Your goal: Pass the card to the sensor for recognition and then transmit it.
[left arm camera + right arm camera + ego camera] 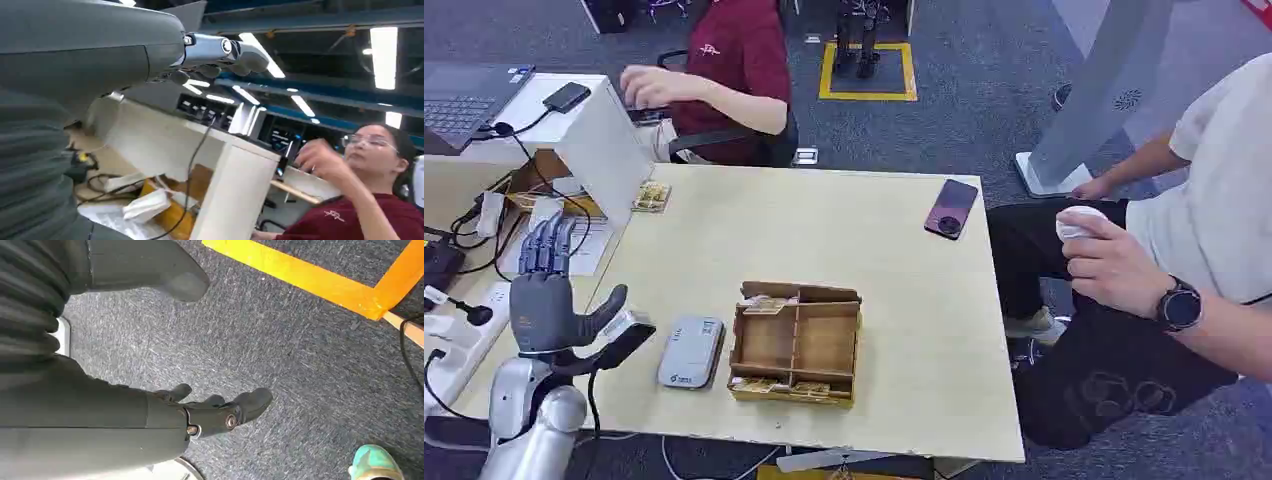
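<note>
Our left hand (549, 300) is raised empty, fingers spread; the cards in the wooden tray (796, 343) lie to its right, beyond the grey sensor (691, 351).

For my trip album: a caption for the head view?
Left hand raised open beside the grey sensor and wooden card tray.

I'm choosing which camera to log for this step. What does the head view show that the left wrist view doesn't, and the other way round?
Head view alone: the wooden tray with cards in it, the grey sensor, a phone, and a seated person in white.
Left wrist view alone: the ceiling lights.
Both: the left hand raised and holding nothing, the white partition, and the person in the red shirt.
</note>
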`<action>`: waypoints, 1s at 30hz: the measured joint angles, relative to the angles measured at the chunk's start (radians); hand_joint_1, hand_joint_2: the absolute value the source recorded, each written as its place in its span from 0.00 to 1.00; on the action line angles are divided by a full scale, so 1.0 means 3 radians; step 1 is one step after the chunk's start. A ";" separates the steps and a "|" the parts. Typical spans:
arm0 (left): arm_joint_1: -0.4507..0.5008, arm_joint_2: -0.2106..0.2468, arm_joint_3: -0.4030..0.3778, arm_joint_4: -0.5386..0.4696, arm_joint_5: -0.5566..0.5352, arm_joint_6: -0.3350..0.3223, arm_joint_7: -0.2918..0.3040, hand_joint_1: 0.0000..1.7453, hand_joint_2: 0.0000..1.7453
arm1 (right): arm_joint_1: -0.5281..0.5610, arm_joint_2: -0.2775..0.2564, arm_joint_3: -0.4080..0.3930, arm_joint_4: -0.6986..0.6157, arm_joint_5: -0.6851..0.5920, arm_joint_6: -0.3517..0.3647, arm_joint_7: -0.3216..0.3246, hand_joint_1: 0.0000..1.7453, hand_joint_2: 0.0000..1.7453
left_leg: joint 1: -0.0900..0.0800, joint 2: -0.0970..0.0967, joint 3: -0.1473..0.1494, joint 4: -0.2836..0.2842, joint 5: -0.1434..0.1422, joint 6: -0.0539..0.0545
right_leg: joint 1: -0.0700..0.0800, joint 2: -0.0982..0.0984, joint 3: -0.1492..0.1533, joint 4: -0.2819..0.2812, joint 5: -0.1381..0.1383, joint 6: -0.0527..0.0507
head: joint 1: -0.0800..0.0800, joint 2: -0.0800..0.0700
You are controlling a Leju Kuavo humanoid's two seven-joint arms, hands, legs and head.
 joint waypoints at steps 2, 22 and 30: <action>-0.0092 -0.0011 -0.0121 0.0092 -0.0174 0.0072 0.0054 0.00 1.00 | -0.0004 0.0000 -0.0011 0.0004 0.0014 0.0005 0.0001 0.00 1.00 | 0.0000 0.0000 0.0000 0.0000 0.0000 0.0000 | 0.0000 0.0000 0.0000 0.0000 0.0000 0.0000 | 0.0000 -0.0001; -0.0410 -0.0081 -0.0645 0.0538 -0.0770 0.0363 0.0353 0.00 1.00 | -0.0037 0.0014 -0.0025 0.0015 0.0272 0.0032 0.0011 0.00 1.00 | 0.0000 -0.0001 -0.0003 0.0000 0.0000 0.0000 | 0.0000 -0.0001 0.0001 0.0002 0.0002 0.0001 | 0.0000 0.0000; -0.0382 -0.0047 -0.0643 0.0538 -0.0794 0.0363 0.0331 0.00 1.00 | -0.0053 0.0043 -0.0026 0.0017 0.0307 0.0009 0.0011 0.00 1.00 | 0.0000 -0.0002 -0.0004 0.0000 0.0002 0.0002 | 0.0000 -0.0002 0.0002 0.0002 0.0002 0.0002 | 0.0000 -0.0001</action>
